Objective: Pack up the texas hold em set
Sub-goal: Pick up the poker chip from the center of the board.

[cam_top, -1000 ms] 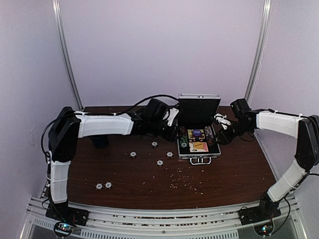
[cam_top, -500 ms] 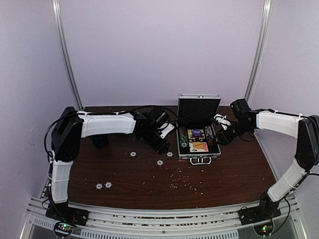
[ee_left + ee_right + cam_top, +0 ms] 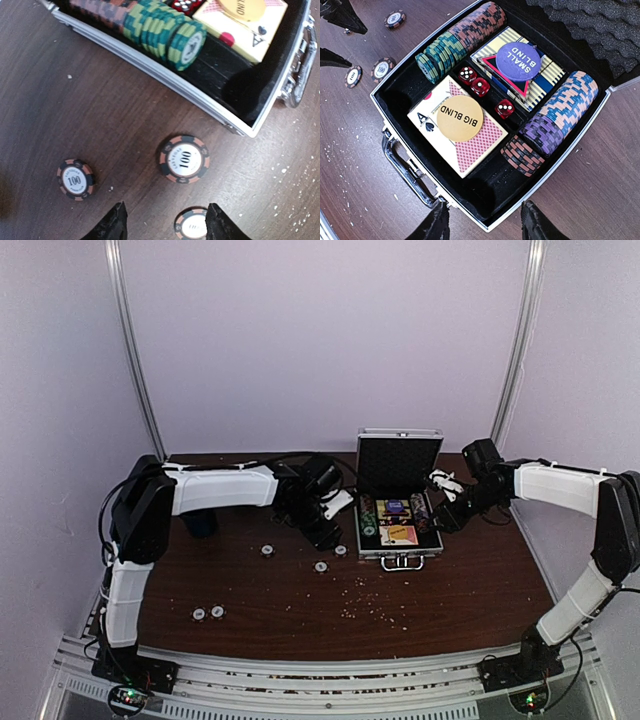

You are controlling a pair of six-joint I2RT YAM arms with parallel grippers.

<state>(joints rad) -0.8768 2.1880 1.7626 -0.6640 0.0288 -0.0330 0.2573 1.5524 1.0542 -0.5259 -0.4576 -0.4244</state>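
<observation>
reaching across the table [image 3: 450, 590] from its base at the near left corner, the left arm [image 3: 215, 490] is raised to a high elbow and stretched rightward, with the wrist bent down toward the wood just left of the case [image 3: 400, 556]. the left gripper [image 3: 165, 225] is pointed at the tabletop with its fingers spread and nothing pinched. a loose chip [image 3: 192, 226] is seen lying flat on the wood under the gap, close to one finger. a second chip [image 3: 184, 159] lies nearer the case wall, and a third chip [image 3: 75, 179] lies off to the side; none of the three touch.

the right arm [image 3: 560, 485] is lifted from the near right corner to an elbow by the table's right edge and folded back leftward. the right gripper [image 3: 486, 220] is held above the case's corner next to the handle [image 3: 405, 167], with its fingers spread and nothing between them.

the case is set open on the far middle of the table, with its lid [image 3: 399, 462] upright. inside, a green and brown chip row [image 3: 457, 40] is stood on edge along one side and a blue, purple and brown chip row [image 3: 555, 117] along the other. between them two card boxes are laid flat. the big blind disc [image 3: 456, 117] is resting on the red-backed box [image 3: 482, 142], and the small blind disc [image 3: 518, 61] on the striped box [image 3: 549, 75]. red dice [image 3: 480, 86] are tucked between the boxes. a pair of chips [image 3: 208, 613] is left near the front left of the table, well apart from the case, and pale crumbs [image 3: 375, 602] are scattered in front of it.
</observation>
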